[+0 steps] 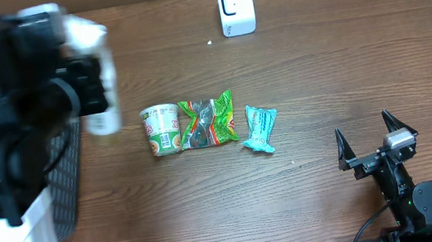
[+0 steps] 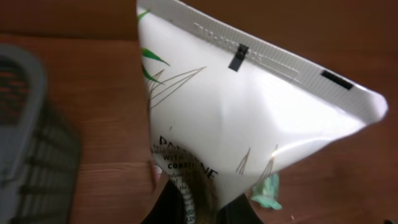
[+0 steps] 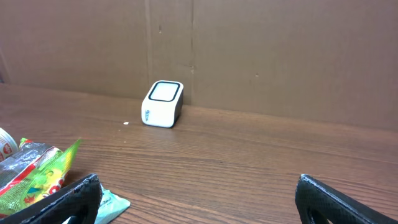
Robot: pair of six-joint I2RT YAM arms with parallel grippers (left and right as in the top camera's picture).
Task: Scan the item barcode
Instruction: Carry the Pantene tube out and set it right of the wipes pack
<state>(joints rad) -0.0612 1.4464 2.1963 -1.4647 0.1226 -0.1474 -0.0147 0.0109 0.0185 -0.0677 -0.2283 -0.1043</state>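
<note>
- Overhead view: the left arm (image 1: 4, 99) is raised high off the bench (image 1: 341, 54), close under the camera and blurred, over the left end beside a dark mesh basket (image 1: 65, 182).
- The left gripper (image 2: 189, 208) is clamped together around the middle of a white pouch (image 1: 87, 33). The pouch fans out upward from the gripper, its sealed top edge farthest from the fingers.
- The barcode scanner (image 1: 235, 6) stands well apart from this gripper, off to its right at the far edge of the bench, and the pouch is not over it.
- The right arm (image 1: 414, 199) sits low at the near right, and the right gripper (image 1: 365, 139) has its fingers spread wide apart, holding nothing.
- From the right gripper, the scanner is far ahead and a little to the left.
- A teal packet (image 1: 259, 128), a green snack bag (image 1: 208, 120) and a noodle cup (image 1: 161, 128) lie in a row to its front left.
</note>
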